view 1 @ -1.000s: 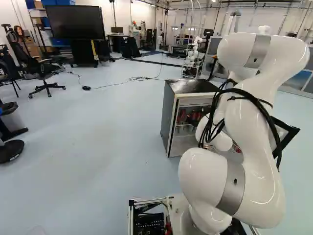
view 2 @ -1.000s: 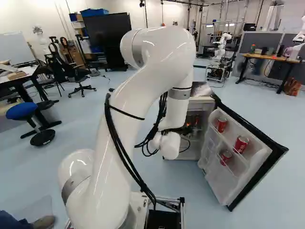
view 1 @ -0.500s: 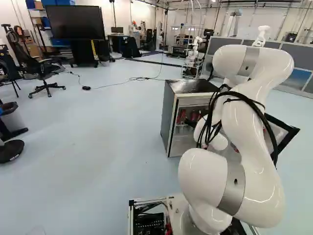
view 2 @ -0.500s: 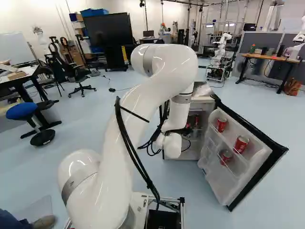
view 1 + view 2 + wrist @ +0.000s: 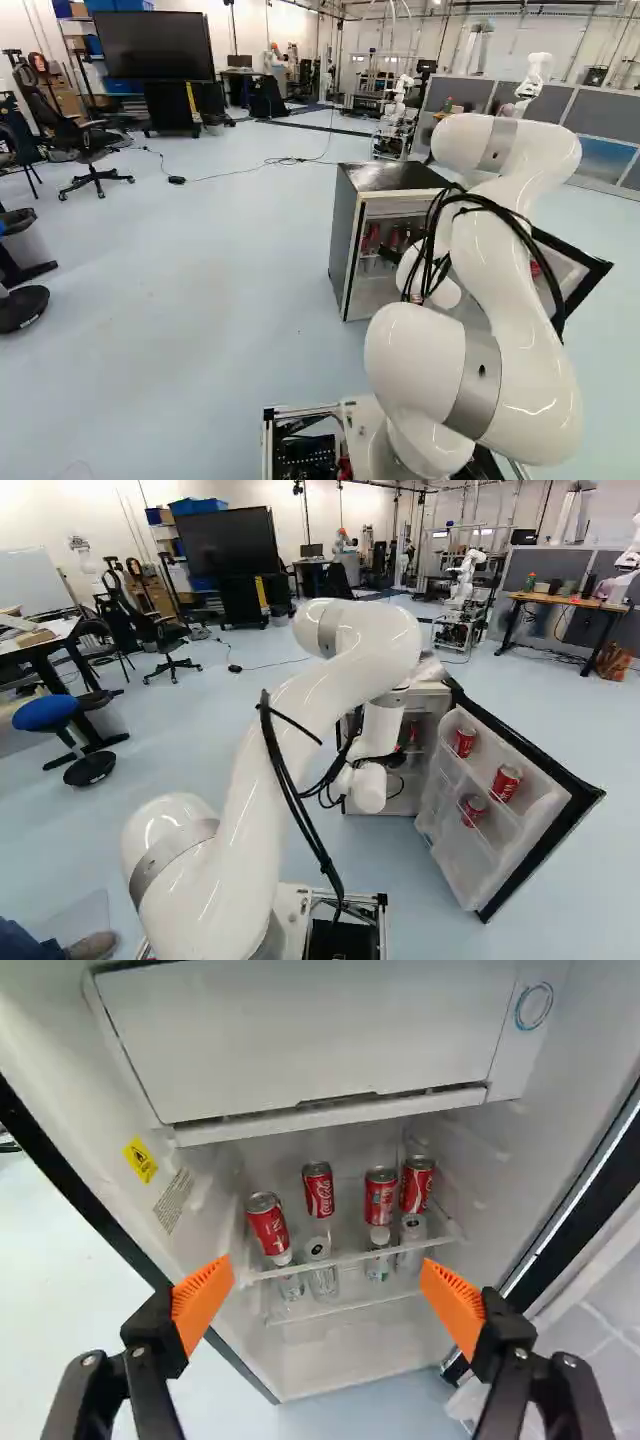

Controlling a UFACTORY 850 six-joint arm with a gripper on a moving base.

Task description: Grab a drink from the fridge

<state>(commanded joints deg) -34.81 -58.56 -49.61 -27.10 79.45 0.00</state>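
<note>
Well off to the left of the fingers (image 5: 202, 1302) stand a blue stool (image 5: 47, 713), a black swivel chair (image 5: 166, 638) and a bin (image 5: 25, 240). Farther ahead on that side is a big dark screen (image 5: 155, 46), and a cable (image 5: 285, 160) trails over the floor (image 5: 200, 260). A wooden desk (image 5: 575, 603) stands beyond the fingers, to their right.

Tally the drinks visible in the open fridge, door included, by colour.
Red soda cans: 7 (4 inside, 3 in the fridge door)
Clear drink containers: 4
Total: 11
</note>
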